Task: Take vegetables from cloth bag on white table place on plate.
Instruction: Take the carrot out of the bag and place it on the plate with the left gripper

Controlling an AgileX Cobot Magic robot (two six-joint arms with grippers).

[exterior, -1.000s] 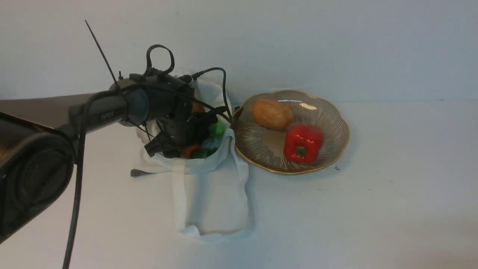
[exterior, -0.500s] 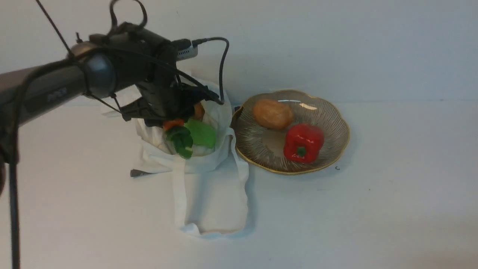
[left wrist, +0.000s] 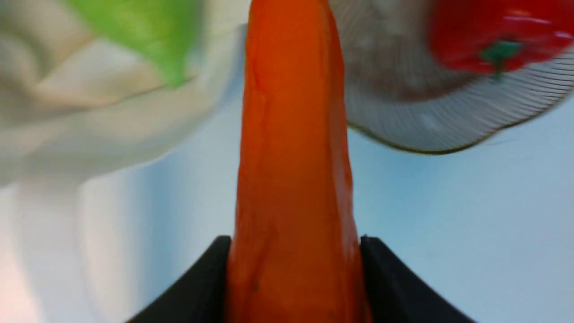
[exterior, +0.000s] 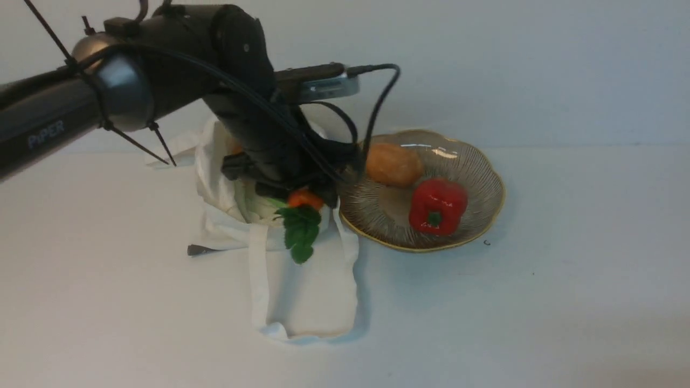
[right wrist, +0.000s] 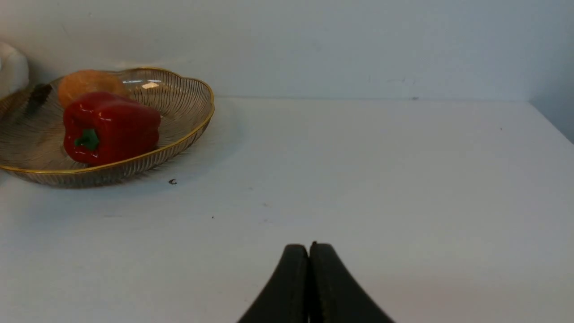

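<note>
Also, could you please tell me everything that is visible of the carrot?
The carrot is a toy-like, smooth orange one, long and slightly faceted, with a leafy dark-green top. It looks like glossy plastic, though its material is uncertain. The left claw grips it by its sides. In the front view, it is held at the bag, its leaves hanging over the bag's near edge; the arm hides much of it.

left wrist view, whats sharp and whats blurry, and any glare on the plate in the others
Left wrist view: carrot fairly sharp, red bell pepper and cloth bag blurred; front view: bright glare on the plate's far inner side; right wrist view: a smaller glare patch there, pepper glossy with small highlights.
</note>
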